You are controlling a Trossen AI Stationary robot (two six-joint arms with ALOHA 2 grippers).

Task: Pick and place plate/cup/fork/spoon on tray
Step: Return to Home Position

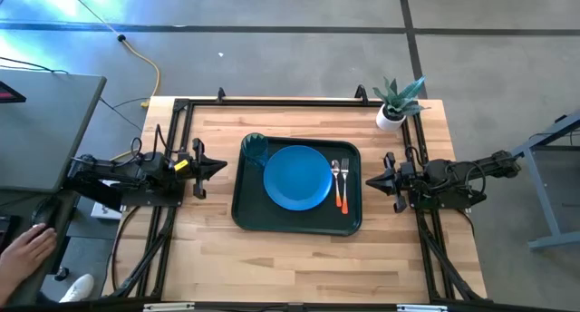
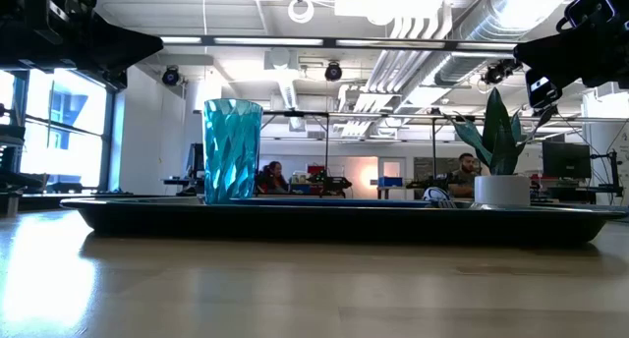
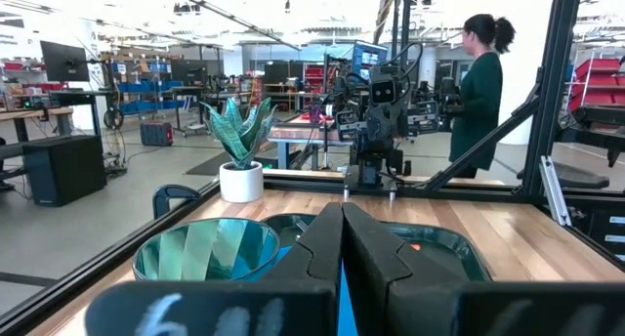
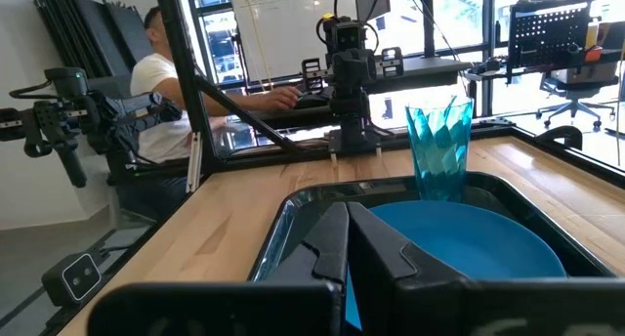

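Observation:
The dark green tray (image 1: 243, 212) lies at the table's middle. On it rest the blue plate (image 1: 297, 177), the teal cup (image 1: 255, 150) upright in the tray's far left corner, and the fork (image 1: 343, 183) and spoon (image 1: 336, 181) side by side along its right side, orange handles toward the near edge. My left gripper (image 1: 222, 167) is shut and empty just left of the tray. My right gripper (image 1: 369, 180) is shut and empty just right of the tray. The cup (image 4: 438, 147) and plate (image 4: 469, 240) also show in the right wrist view.
A white pot with a spiky green plant (image 1: 396, 103) stands at the table's far right corner. A black frame (image 1: 272, 102) runs along the table's far and side edges. A person's hand (image 1: 27, 253) shows off the table at the near left.

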